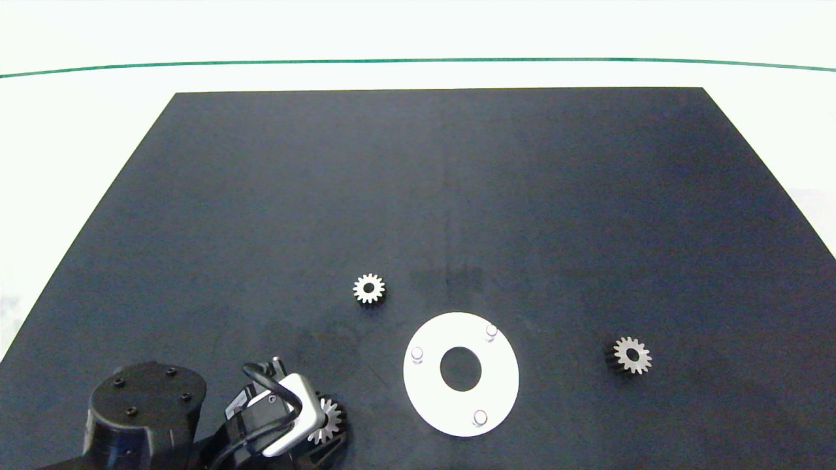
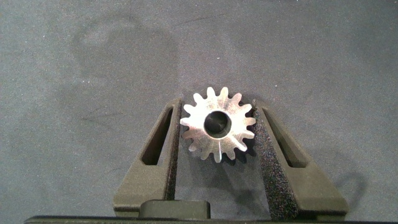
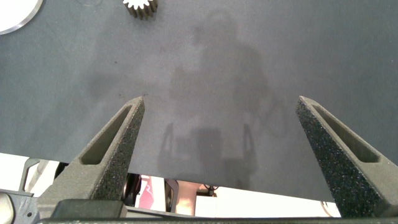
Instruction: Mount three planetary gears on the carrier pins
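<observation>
My left gripper (image 2: 217,134) sits low at the near-left of the dark mat (image 1: 418,196), its fingers closed in on a planetary gear (image 2: 217,132), one on either side of its teeth; I judge it clamped, or very nearly so. The white carrier disc (image 1: 499,385) lies flat to my right of this gear, all three pins bare, and the nearest pin (image 1: 417,354) is the one I would carry the gear across to. My right gripper (image 3: 217,118) hangs spread wide and empty over the mat's near edge, with another gear (image 3: 140,7) lying just ahead of it.
</observation>
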### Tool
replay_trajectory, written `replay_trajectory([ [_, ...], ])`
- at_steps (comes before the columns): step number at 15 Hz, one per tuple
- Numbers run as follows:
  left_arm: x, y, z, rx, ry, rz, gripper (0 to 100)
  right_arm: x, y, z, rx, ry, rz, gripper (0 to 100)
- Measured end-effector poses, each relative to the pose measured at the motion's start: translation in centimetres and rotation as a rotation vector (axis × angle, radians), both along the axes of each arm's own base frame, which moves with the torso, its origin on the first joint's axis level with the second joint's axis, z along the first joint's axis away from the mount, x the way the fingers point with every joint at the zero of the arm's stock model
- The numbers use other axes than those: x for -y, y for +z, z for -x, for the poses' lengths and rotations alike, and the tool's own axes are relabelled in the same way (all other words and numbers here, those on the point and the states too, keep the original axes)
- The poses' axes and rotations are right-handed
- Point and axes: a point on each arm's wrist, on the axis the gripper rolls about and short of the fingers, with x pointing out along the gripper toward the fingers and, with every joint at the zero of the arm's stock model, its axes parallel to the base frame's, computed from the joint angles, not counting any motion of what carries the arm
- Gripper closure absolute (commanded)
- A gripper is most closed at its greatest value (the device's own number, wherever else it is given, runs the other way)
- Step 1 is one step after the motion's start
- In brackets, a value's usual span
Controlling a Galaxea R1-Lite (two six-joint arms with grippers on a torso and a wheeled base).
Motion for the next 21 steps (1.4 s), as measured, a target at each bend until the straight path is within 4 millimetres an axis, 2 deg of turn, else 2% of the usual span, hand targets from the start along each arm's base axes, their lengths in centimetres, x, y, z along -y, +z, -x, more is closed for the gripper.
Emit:
replay_trajectory([
  [5,0.3,0.1,-0.1,0.005,-0.011,0.001,87,0.0,0.0,0.0,0.000,0.001,0.001,0],
  [10,2.7,1.5,0.6,0.055,-0.075,0.005,87,0.0,0.0,0.0,-0.002,0.002,0.002,0],
  [15,4.2,2.0,1.7,0.037,-0.118,-0.056,87,0.0,0.0,-0.1,-0.004,0.002,0.002,0],
  [21,5.7,5.2,2.1,0.034,-0.146,-0.081,87,0.0,0.3,-0.1,0.005,-0.001,0.003,0],
])
